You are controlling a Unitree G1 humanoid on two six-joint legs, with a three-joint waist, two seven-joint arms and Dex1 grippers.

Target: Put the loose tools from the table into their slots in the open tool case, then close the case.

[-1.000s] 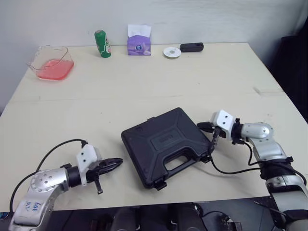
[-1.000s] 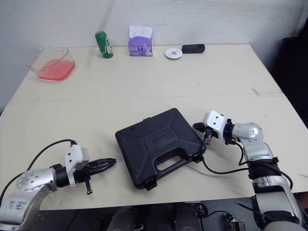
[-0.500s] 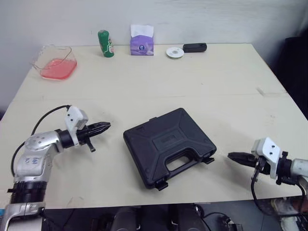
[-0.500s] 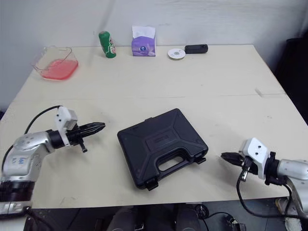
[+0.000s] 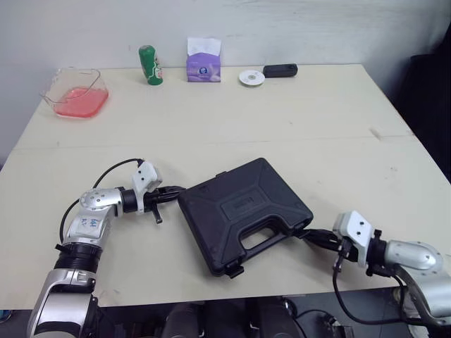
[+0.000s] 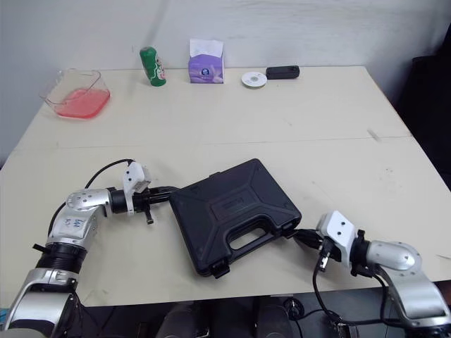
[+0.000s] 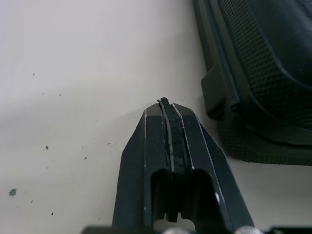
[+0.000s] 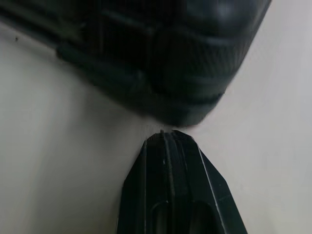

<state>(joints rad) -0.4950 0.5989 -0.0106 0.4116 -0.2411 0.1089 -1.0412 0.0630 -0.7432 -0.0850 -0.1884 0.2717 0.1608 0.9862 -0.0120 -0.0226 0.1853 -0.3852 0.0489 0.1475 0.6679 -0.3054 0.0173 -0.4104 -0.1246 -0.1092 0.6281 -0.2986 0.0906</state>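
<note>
Your black hard-plastic tool case lies shut at lower centre on the cream desk, with the left hand and right hand pinched closed and empty at its side corners, so an uneven push could spin it off the near edge.

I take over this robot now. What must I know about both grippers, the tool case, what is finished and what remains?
Left gripper: shut, holding nothing, tip beside the left corner of the tool case; contact unclear.
Right gripper: shut, holding nothing, tip at the case's right front corner.
Tool case: lid down, lying flat on the near part of the table, handle toward the robot.
Done: the lid is closed, so the tools appear to be stowed.
Left: check the front latches; I cannot tell whether they are fastened.
</note>
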